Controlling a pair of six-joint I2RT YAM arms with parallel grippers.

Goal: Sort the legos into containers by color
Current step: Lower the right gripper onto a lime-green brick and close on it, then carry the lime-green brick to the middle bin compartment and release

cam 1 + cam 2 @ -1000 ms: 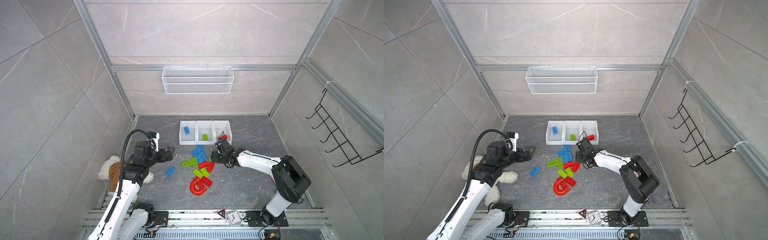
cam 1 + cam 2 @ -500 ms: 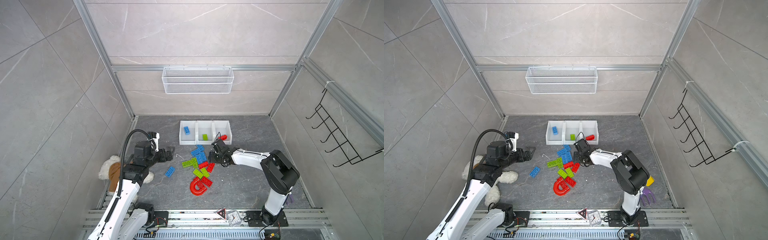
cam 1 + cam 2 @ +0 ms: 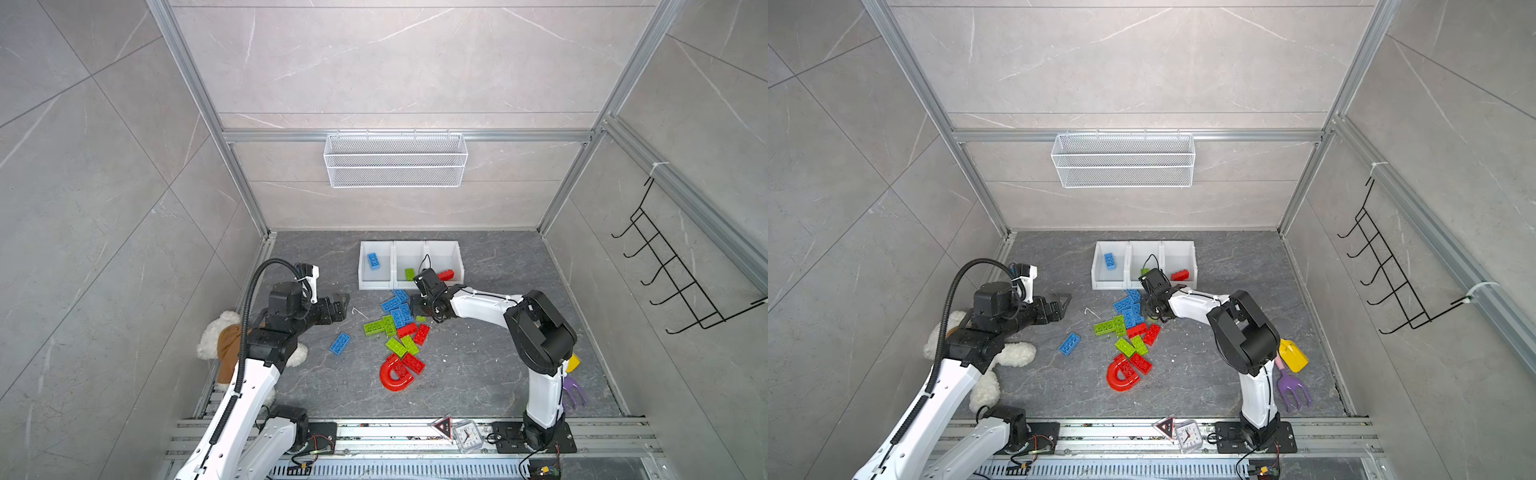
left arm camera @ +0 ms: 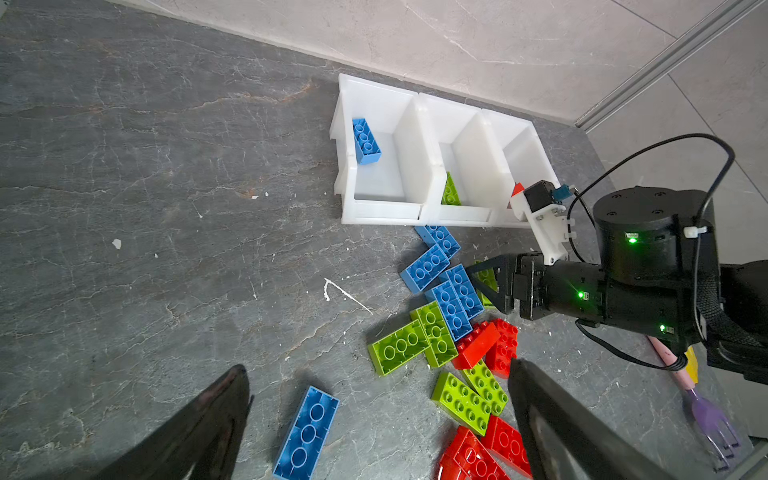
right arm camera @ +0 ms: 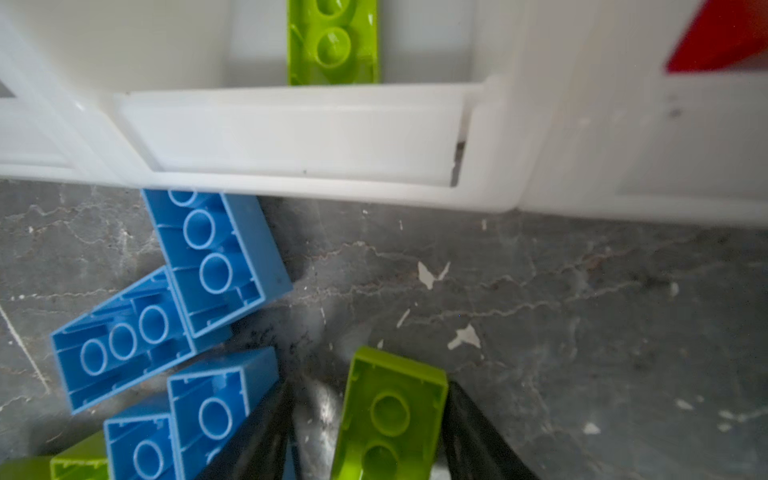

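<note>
Nearest, at the bottom edge in both top views: small clear-cased alarm clock (image 3: 467, 436) on the metal rail (image 3: 374, 430).

Just above, lower centre: red horseshoe-shaped plastic arch (image 3: 392, 376) on the dark grey stone-patterned floor (image 3: 478, 374).

Lower right in a top view, beside the right arm's base: purple plastic toy rake (image 3: 1293, 388) and yellow plastic toy shovel (image 3: 1292, 355).

Lower left: white plush teddy bear (image 3: 216, 340), partly hidden under the left arm.

Alone, left of centre: single blue rectangular brick (image 3: 340, 343).

Centre: loose pile of green, red and blue plastic lego bricks (image 3: 399, 328), several touching or overlapping.

Left of the pile and well apart from it: left gripper (image 3: 342, 307), jaws spread wide.

At the pile's far right edge, low over the floor: right gripper (image 5: 368, 390), jaws apart astride a small lime-green brick (image 5: 390, 415). One finger (image 5: 469, 424) against its side, a gap of floor on the opposite side.

Just beyond the pile: white plastic three-compartment bin (image 3: 376, 286). Inside: blue brick in the left compartment (image 3: 373, 261), green brick in the middle compartment (image 3: 409, 274), red brick in the right compartment (image 3: 446, 274).

Farthest, high on the back wall: white wire mesh basket (image 3: 395, 160). On the right wall: black wire hook rack (image 3: 673, 282).
</note>
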